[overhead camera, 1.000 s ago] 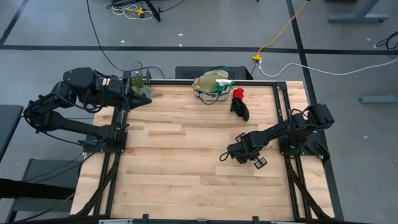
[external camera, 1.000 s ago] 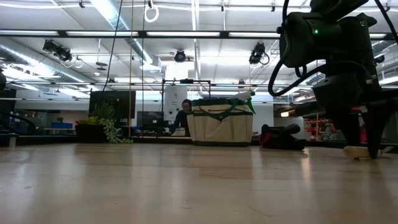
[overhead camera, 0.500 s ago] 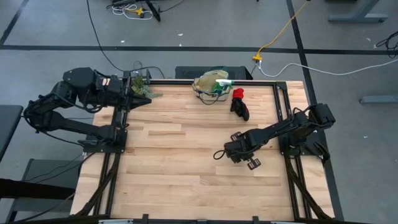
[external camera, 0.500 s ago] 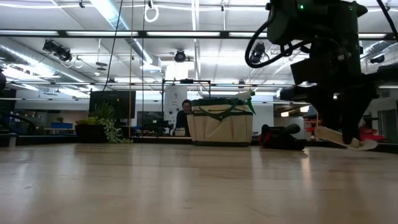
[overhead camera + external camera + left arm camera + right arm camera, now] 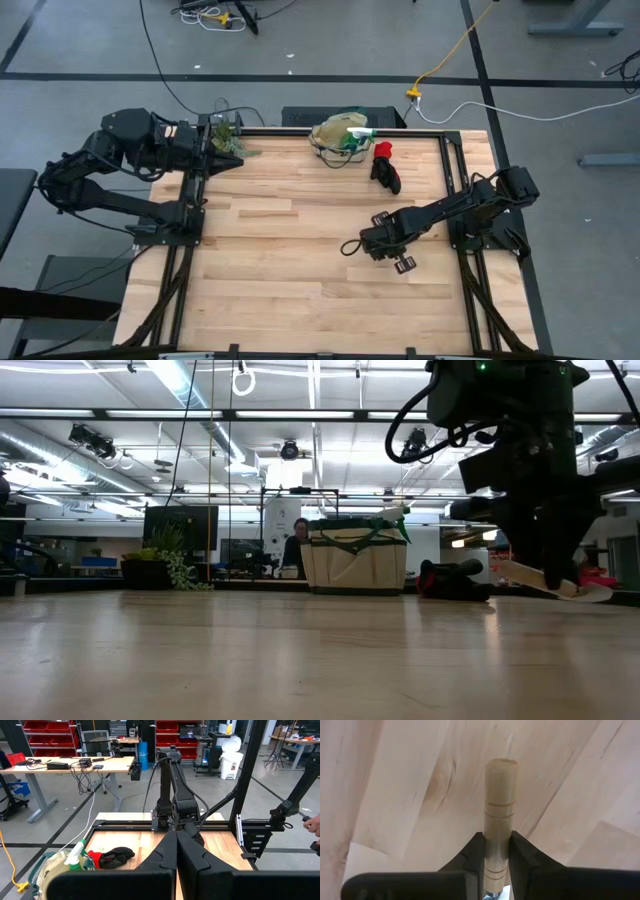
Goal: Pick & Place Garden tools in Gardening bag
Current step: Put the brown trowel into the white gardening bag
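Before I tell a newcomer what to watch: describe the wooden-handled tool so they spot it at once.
Find the right arm reaching over the wooden table toward its middle. Its right gripper is shut on the wooden-handled tool, lifted off the table with its pale, round-ended handle tilted. Unlike the red-and-black glove lying by the gardening bag at the far edge, it is off the table.

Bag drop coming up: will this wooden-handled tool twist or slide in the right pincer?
Probably stiff: the wooden handle juts straight beyond the right pincer. Its round, smooth shaft might rotate or slide. In the low view the tool hangs tilted, so it may pivot.
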`<state>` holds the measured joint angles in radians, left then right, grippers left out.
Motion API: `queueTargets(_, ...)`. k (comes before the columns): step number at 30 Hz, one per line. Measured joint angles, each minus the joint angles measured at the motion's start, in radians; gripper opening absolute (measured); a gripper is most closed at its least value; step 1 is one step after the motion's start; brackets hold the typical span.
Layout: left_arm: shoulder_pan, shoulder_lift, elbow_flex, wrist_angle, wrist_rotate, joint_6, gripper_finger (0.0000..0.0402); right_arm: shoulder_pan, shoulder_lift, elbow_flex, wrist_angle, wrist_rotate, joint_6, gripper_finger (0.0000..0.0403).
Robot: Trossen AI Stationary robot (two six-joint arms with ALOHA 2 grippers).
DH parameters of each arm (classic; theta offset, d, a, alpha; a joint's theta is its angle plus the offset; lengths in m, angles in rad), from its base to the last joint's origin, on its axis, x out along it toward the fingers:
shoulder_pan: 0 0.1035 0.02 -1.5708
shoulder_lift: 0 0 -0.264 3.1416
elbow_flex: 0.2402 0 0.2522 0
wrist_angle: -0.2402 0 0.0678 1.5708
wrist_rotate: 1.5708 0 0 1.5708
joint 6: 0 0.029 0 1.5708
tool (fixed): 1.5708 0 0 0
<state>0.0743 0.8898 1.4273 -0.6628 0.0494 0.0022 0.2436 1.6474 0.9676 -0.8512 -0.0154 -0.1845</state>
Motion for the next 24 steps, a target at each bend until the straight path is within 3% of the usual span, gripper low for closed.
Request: queueTargets(24, 0.000, 0.000, 0.000, 0.001, 0.000, 0.000, 0.0003, -0.004, -0.288, 0.000, -0.021, -0.001, 0.151, 0.0052)
